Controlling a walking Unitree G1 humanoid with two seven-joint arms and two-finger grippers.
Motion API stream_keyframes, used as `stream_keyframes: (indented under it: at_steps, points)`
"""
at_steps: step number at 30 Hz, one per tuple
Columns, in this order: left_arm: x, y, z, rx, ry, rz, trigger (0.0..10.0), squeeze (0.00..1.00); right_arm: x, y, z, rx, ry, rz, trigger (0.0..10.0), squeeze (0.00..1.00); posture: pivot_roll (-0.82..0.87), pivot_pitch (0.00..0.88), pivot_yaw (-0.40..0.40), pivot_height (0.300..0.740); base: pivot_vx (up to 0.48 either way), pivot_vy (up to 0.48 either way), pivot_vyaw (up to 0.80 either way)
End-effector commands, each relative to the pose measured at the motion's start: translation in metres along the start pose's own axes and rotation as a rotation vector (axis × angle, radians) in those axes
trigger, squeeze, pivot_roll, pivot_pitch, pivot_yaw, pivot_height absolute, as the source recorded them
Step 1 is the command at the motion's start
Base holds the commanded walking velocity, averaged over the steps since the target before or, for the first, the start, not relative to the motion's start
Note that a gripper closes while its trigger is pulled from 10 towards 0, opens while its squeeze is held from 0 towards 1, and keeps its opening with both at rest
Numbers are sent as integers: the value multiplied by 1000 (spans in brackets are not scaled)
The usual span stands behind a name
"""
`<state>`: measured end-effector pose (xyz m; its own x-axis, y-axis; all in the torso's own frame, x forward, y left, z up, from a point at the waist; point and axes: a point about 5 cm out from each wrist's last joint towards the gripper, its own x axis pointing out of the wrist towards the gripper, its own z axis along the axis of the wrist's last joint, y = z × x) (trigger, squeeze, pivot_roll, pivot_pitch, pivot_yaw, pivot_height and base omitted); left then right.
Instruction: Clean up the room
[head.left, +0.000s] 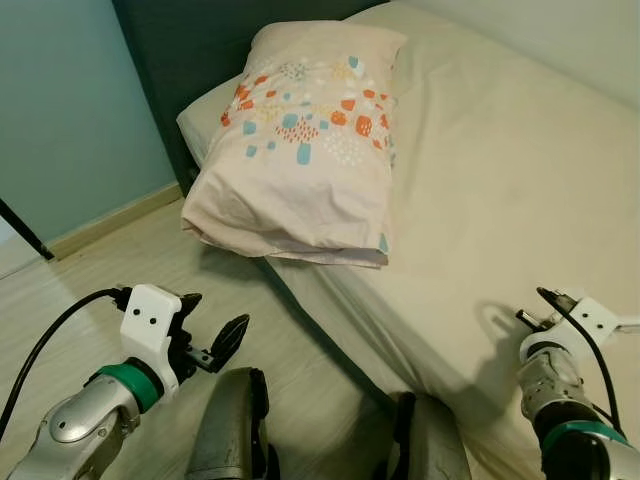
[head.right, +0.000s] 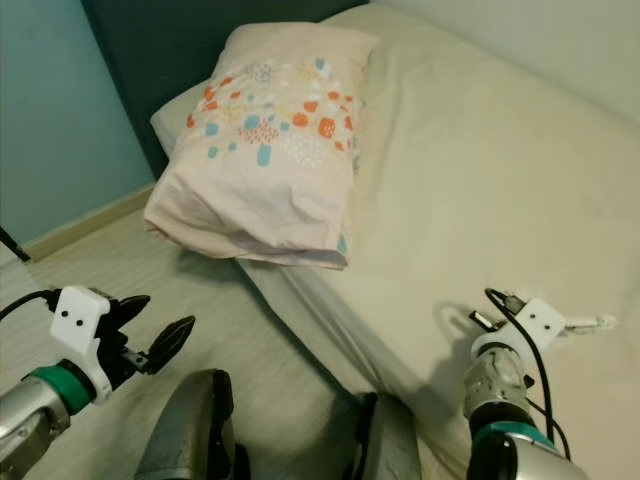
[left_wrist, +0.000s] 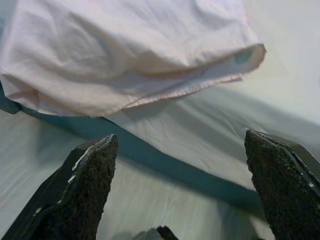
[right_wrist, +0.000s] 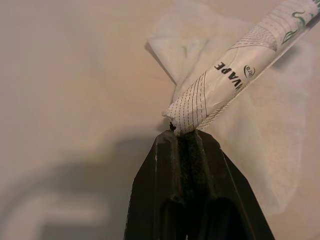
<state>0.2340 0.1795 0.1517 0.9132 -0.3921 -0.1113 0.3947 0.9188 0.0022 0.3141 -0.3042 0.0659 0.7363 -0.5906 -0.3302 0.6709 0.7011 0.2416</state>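
- Your right gripper (right_wrist: 184, 131) had its two fingers pressed together on the end of one printed paper wrapper (right_wrist: 235, 75), which stuck out away from the tips above a white tissue (right_wrist: 270, 150) lying on the sheet.
- In the head views that wrapper (head.right: 590, 322) showed as a thin white strip just beyond the right gripper (head.right: 500, 318), over the near part of the bed (head.left: 500, 180).
- Your left gripper (head.left: 215, 345) hung over the floor (head.left: 90, 280) beside the bed, its two fingers spread wide with nothing between them; both fingers (left_wrist: 82, 185) showed dark and rough in the wrist view.
- You had one pillow (head.left: 300, 150) farther on, pale with orange and blue spots, lying at the head of the bed with its near corner overhanging the mattress edge.
- The bed carried a plain cream sheet; the floor was pale wood planks.
- Beyond stood a blue wall (head.left: 70, 110) with a light skirting board, and a dark headboard (head.left: 190, 50) behind the pillow.
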Motion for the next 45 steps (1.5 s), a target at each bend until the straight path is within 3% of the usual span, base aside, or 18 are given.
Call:
stream_keyframes:
  at_steps: [1,4,6,9,10,14,17,20,21,23,26,28,31,34,36,39,45]
  points:
    - [1,-1,-5,-4,10,5,10000,0,-1,-3,-6,9,13,0,0,0,278,132,0,520,0,0,0]
    - [7,-3,-5,-13,-4,5,10000,0,-2,5,-5,18,9,54,0,0,267,126,-11,520,0,0,0]
    - [14,-7,-4,-25,-22,3,10000,0,-4,18,-14,77,116,168,0,0,251,112,-26,520,0,0,0]
    - [15,-7,-4,-28,-28,4,10000,0,-5,23,-17,100,164,212,0,0,251,112,-26,520,0,0,0]
    - [18,-7,-5,-31,-30,3,10000,0,-7,31,-23,93,233,298,0,0,233,93,-40,520,0,0,0]
    - [21,-7,-7,-34,-26,-2,10000,0,-12,41,-29,63,315,419,0,0,224,84,-42,520,0,0,0]
    - [27,-8,-11,-44,-15,-25,10000,0,-20,56,-33,56,421,646,0,0,205,63,-52,520,0,0,0]
    - [28,-9,-12,-46,-11,-34,10000,0,-23,60,-34,41,443,704,0,0,200,56,-58,520,0,0,0]
    - [30,-10,-12,-50,-13,-40,10000,0,-27,64,-35,23,467,781,0,0,197,52,-61,520,0,0,0]
    - [30,-10,-12,-50,-13,-40,10000,0,-27,64,-35,23,467,781,0,0,197,52,-61,520,0,0,0]
    - [33,-13,-11,-68,-39,-43,10000,0,-37,80,-26,52,481,1030,0,0,189,38,-72,520,0,0,0]
    - [33,-14,-11,-72,-49,-37,10000,0,-35,82,-19,57,439,1045,0,0,189,38,-72,520,0,0,0]
    - [36,-15,-12,-82,-58,-29,10000,0,-25,78,-10,15,332,905,0,0,178,26,-70,520,0,0,0]
    - [38,-16,-13,-82,-59,-30,10000,0,-23,76,-11,-10,321,862,0,0,179,25,-70,520,0,0,0]
    - [42,-20,-13,-84,-62,-33,10000,0,-21,75,-16,-62,301,749,0,0,179,23,-70,520,0,0,0]
    - [44,-20,-13,-84,-61,-32,10000,0,-20,75,-19,-81,291,686,0,0,179,23,-70,520,0,0,0]
    - [47,-21,-16,-79,-40,-22,10000,0,-23,83,-28,-35,322,602,0,0,178,27,-55,520,0,0,0]
